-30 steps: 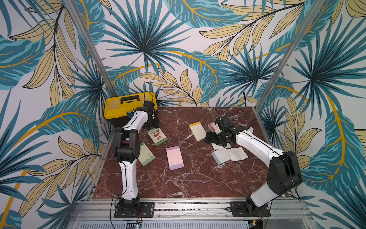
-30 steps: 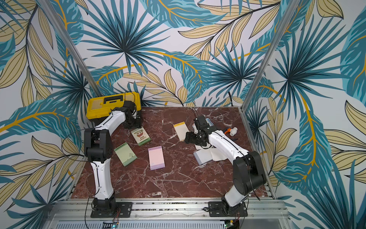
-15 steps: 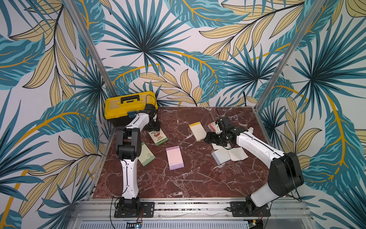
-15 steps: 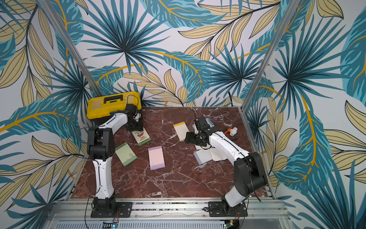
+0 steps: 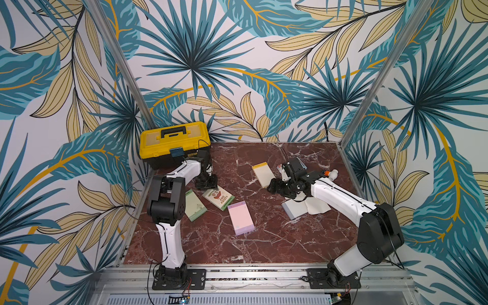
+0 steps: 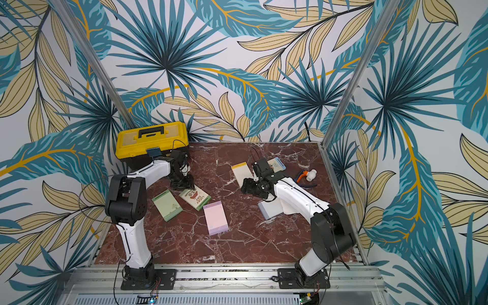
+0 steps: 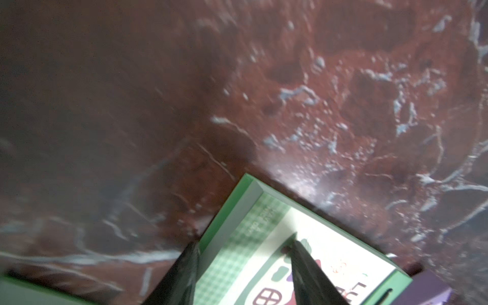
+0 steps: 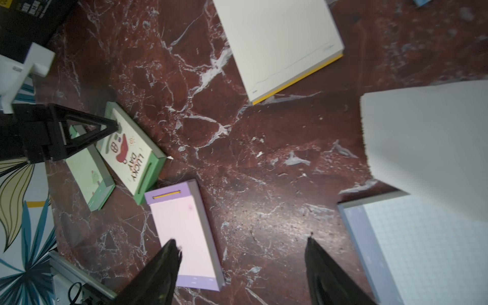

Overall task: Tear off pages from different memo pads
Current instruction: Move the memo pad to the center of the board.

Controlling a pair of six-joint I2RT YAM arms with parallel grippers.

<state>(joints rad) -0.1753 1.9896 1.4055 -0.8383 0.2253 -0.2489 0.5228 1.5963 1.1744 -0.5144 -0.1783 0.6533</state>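
Note:
The "LUCKY DAY" memo pad (image 5: 218,197) (image 6: 195,197) lies flat at the left. My left gripper (image 5: 207,184) (image 7: 244,241) stands open at its far corner. One fingertip (image 7: 295,243) rests on the printed cover (image 7: 343,253); the other hangs beside the pad's edge. My right gripper (image 5: 276,186) (image 8: 241,239) hovers open over bare table, holding nothing. A lilac pad (image 5: 240,217) (image 8: 182,229), a green pad (image 5: 195,206), a cream pad (image 5: 262,174) (image 8: 280,42) and a grid pad (image 5: 294,210) (image 8: 422,245) lie around. A white page (image 5: 317,207) curls up beside the grid pad.
A yellow toolbox (image 5: 174,142) stands at the back left, just behind my left arm. Another small blue pad (image 6: 277,164) and something white, orange and blue (image 6: 307,174) lie at the back right. Metal posts mark the table's back corners.
My left gripper has come forward and down from beside the toolbox onto the "LUCKY DAY" pad's far corner, and its jaws have narrowed. The right gripper's jaws have narrowed slightly; that arm has barely moved.

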